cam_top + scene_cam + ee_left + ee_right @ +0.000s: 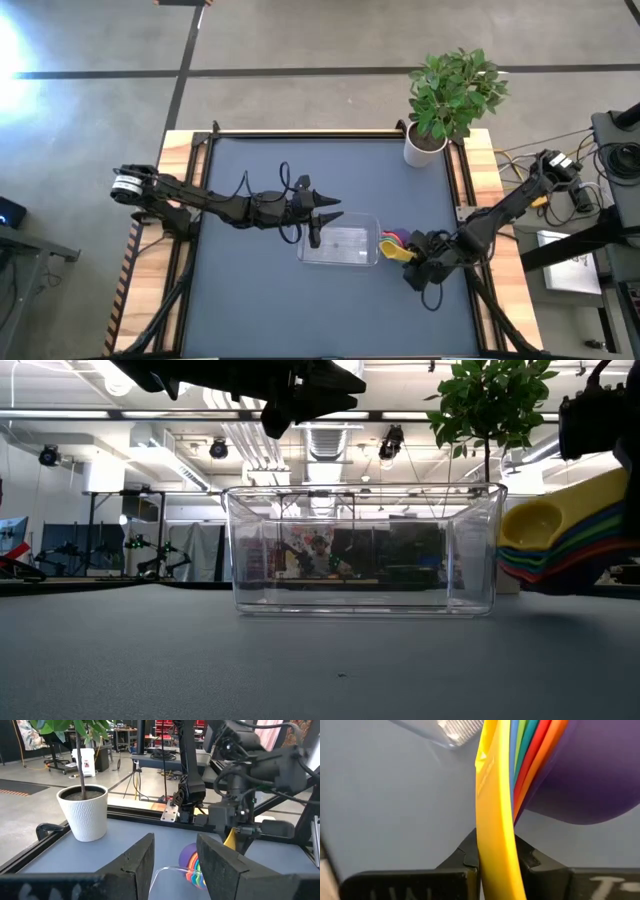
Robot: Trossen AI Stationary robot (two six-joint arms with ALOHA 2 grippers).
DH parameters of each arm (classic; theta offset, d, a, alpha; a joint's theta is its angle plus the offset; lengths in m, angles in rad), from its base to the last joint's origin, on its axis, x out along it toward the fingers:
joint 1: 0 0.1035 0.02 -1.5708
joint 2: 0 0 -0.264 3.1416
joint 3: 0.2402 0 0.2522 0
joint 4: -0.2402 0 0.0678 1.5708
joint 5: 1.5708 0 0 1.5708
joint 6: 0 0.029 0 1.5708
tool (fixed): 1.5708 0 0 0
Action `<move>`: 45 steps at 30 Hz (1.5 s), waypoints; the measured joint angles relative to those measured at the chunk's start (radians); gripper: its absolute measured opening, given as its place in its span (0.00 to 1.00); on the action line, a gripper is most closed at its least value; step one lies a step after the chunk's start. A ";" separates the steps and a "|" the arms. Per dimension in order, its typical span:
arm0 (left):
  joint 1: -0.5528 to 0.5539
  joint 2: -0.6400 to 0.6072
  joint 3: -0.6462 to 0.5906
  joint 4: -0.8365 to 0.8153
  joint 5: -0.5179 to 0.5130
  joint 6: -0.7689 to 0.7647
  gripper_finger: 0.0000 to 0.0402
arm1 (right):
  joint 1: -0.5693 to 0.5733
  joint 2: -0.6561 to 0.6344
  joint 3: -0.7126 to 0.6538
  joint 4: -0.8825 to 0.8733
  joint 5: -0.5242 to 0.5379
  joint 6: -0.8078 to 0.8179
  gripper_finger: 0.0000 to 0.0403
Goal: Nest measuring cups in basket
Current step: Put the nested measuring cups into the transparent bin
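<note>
The right pincer [412, 256] was clamped on the handles of a nested stack of cups [393, 244], holding it in the air just beside the right end of the basket [340, 245]. Its fingers pressed the yellow handle [492, 820] from both sides in the right wrist view, with blue, green, teal, red and orange edges fanned behind it and the purple cup [590, 775] as the outermost bowl. The low view showed the stack [565, 535] tilted, yellow bowl uppermost, clear of the table [300, 660] and outside the basket [365, 550].

The clear basket stood empty near the middle of the dark table [250, 310], its long sides running left to right.

The left pincer [322, 213] hovered over the basket's left end, its fingers [135, 865] apart and holding nothing. Through that gap the left wrist view caught the basket's rim [165, 870], the coloured stack [192, 865] and the right arm [240, 800] above it.

A potted plant [450, 95] in a white pot [424, 148] stood at the table's far right corner. In the low view its leaves [490, 400] rose behind the basket, with a workshop of stands and ceiling ducts beyond.
</note>
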 joint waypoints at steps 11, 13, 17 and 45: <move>0.000 0.000 0.000 0.000 0.000 0.000 0.32 | 0.000 -0.225 -0.320 0.454 -0.007 0.108 0.09; 0.000 0.000 0.000 0.000 0.000 0.000 0.32 | 0.000 -0.256 -0.362 0.498 0.001 0.149 0.09; 0.000 0.000 0.000 0.000 0.000 0.000 0.32 | 0.000 -0.316 -0.405 0.492 -0.003 0.166 0.14; 0.000 0.000 0.000 0.000 0.000 0.003 0.32 | 0.000 -0.178 0.012 -0.374 0.114 0.129 0.83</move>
